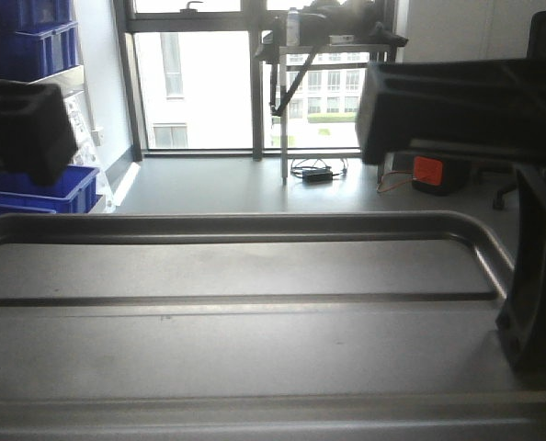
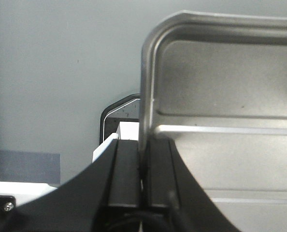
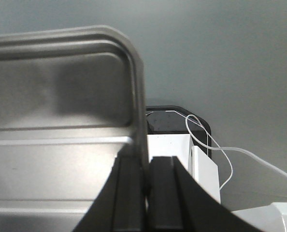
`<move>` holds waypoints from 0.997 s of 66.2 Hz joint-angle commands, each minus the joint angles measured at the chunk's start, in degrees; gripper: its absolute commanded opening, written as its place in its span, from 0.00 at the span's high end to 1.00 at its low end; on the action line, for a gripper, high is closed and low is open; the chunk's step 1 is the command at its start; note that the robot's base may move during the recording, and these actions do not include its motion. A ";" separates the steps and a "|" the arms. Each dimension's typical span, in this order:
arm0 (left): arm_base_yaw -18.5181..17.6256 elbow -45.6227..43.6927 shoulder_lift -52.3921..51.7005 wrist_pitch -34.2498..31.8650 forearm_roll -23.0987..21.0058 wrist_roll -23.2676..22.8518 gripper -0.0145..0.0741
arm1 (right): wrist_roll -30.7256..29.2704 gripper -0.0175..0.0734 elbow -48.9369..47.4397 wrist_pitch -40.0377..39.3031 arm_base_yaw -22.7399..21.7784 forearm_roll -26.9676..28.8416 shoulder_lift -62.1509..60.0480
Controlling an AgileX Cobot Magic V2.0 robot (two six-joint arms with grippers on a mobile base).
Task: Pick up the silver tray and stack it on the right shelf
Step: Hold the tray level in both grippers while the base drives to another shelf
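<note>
Tray [image 1: 255,262]: shiny rectangular metal with rounded corners and a shallow raised rim.
Floor: smooth and lightly smudged, with two long parallel ridges running side to side; both show in the wrist views.
Pose: roughly level, long side lying across the front view and filling its lower half, close under the camera.
Left end: the short rim stands upright between the fingers of the left hand [image 2: 143,162], which is closed on it.
Right end: the opposite rim is pinched the same way by the right hand [image 3: 146,169].
</note>
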 commanded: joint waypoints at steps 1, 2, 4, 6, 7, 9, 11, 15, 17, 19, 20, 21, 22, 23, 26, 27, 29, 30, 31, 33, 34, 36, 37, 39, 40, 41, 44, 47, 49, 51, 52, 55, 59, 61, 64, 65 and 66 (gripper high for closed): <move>-0.46 -1.43 -1.28 10.14 1.43 0.05 0.95 | 0.57 0.74 -1.67 1.57 -0.13 -3.34 -1.50; -0.46 -1.43 -1.28 10.14 1.43 0.05 0.95 | 0.57 0.74 -1.67 1.57 -0.13 -3.34 -1.50; -0.46 -1.43 -1.28 10.14 1.43 0.05 0.95 | 0.57 0.74 -1.67 1.57 -0.13 -3.34 -1.50; -0.46 -1.43 -1.28 10.14 1.43 0.05 0.95 | 0.57 0.74 -1.67 1.57 -0.13 -3.34 -1.50; -0.46 -1.43 -1.28 10.14 1.43 0.05 0.95 | 0.57 0.74 -1.67 1.57 -0.13 -3.34 -1.50; -0.46 -1.43 -1.28 10.14 1.43 0.05 0.95 | 0.57 0.74 -1.73 1.57 -0.13 -3.34 -1.50; -0.46 -1.43 -1.28 10.14 1.43 0.05 0.95 | 0.57 0.74 -1.73 1.57 -0.13 -3.34 -1.50; -0.46 -1.43 -1.28 10.14 1.55 0.05 0.95 | 0.57 0.74 -1.73 1.57 -0.13 -3.34 -1.50; -0.46 -1.43 -1.28 10.14 1.45 0.05 0.95 | 0.57 0.74 -1.73 1.57 -0.13 -3.34 -1.50; -0.46 -1.43 -1.28 10.14 1.45 0.05 0.95 | 0.57 0.74 -1.73 1.57 -0.13 -3.34 -1.50; -0.46 -1.43 -1.28 10.14 1.45 0.05 0.95 | 0.57 0.74 -1.73 1.57 -0.13 -3.34 -1.50; -0.46 -1.43 -1.28 10.14 1.45 0.05 0.95 | 0.57 0.74 -1.73 1.57 -0.13 -3.34 -1.50; -0.46 -1.43 -1.28 10.14 1.45 0.05 0.95 | 0.57 0.74 -1.73 1.57 -0.13 -3.34 -1.50; -0.46 -1.43 -1.28 10.14 1.45 0.05 0.95 | 0.57 0.74 -1.73 1.57 -0.13 -3.34 -1.50; -0.46 -1.43 -1.28 10.14 1.55 0.05 0.95 | 0.57 0.74 -1.73 1.56 -0.13 -3.34 -1.50; -0.46 -1.43 -1.28 10.14 1.54 0.05 0.95 | 0.57 0.74 -1.73 1.56 -0.13 -3.34 -1.50; -0.46 -1.43 -1.28 10.14 1.43 0.05 0.95 | 0.57 0.74 -1.73 1.56 -0.13 -3.34 -1.50; -0.46 -1.43 -1.28 10.14 1.43 0.05 0.95 | 0.57 0.74 -1.73 1.56 -0.13 -3.34 -1.50; -0.46 -1.43 -1.28 10.14 1.43 0.05 0.95 | 0.57 0.74 -1.73 1.56 -0.13 -3.34 -1.50; -0.46 -1.43 -1.28 10.14 1.43 0.05 0.95 | 0.57 0.74 -1.73 1.62 -0.13 -3.34 -1.50; -0.46 -1.43 -1.28 10.14 1.43 0.05 0.95 | 0.57 0.74 -1.73 1.62 -0.13 -3.34 -1.50; -0.46 -1.43 -1.28 10.14 1.43 0.05 0.95 | 0.57 0.74 -1.73 1.56 -0.13 -3.34 -1.50; -0.46 -1.43 -1.28 10.14 1.43 0.05 0.95 | 0.57 0.74 -1.73 1.56 -0.13 -3.34 -1.50; -0.46 -1.43 -1.28 10.14 1.55 0.05 0.95 | 0.57 0.74 -1.73 1.56 -0.13 -3.34 -1.50; -0.46 -1.43 -1.28 10.14 1.56 0.05 0.95 | 0.57 0.74 -1.73 1.56 -0.13 -3.34 -1.50; -0.46 -1.43 -1.28 10.14 1.64 0.05 0.95 | 0.57 0.74 -1.73 1.56 -0.13 -3.34 -1.50; -0.46 -1.43 -1.28 10.14 1.64 0.05 0.95 | 0.57 0.74 -1.73 1.60 -0.13 -3.34 -1.50; -0.46 -1.43 -1.28 10.14 1.64 0.05 0.95 | 0.57 0.74 -1.73 1.60 -0.13 -3.34 -1.50; -0.46 -1.43 -1.28 10.14 1.64 0.05 0.95 | 0.57 0.74 -1.73 1.60 -0.13 -3.34 -1.50; -0.46 -1.43 -1.28 10.14 1.64 0.05 0.95 | 0.57 0.74 -1.73 1.60 -0.13 -3.34 -1.50; -0.46 -1.43 -1.28 10.14 1.64 0.05 0.95 | 0.57 0.74 -1.73 1.60 -0.13 -3.34 -1.50; -0.46 -1.43 -1.28 10.14 1.64 0.05 0.95 | 0.57 0.74 -1.73 1.60 -0.13 -3.34 -1.50; -0.46 -1.43 -1.28 10.14 1.64 0.05 0.95 | 0.57 0.74 -1.73 1.60 -0.13 -3.34 -1.50; -0.46 -1.43 -1.28 10.14 1.64 0.05 0.95 | 0.57 0.74 -1.73 1.60 -0.13 -3.34 -1.50; -0.46 -1.43 -1.28 10.14 1.64 0.05 0.95 | 0.57 0.74 -1.73 1.60 -0.13 -3.34 -1.50; -0.46 -1.43 -1.28 10.14 1.64 0.05 0.95 | 0.57 0.74 -1.73 1.60 -0.13 -3.34 -1.50; -0.46 -1.43 -1.28 10.14 1.64 0.05 0.95 | 0.57 0.74 -1.73 1.60 -0.13 -3.34 -1.50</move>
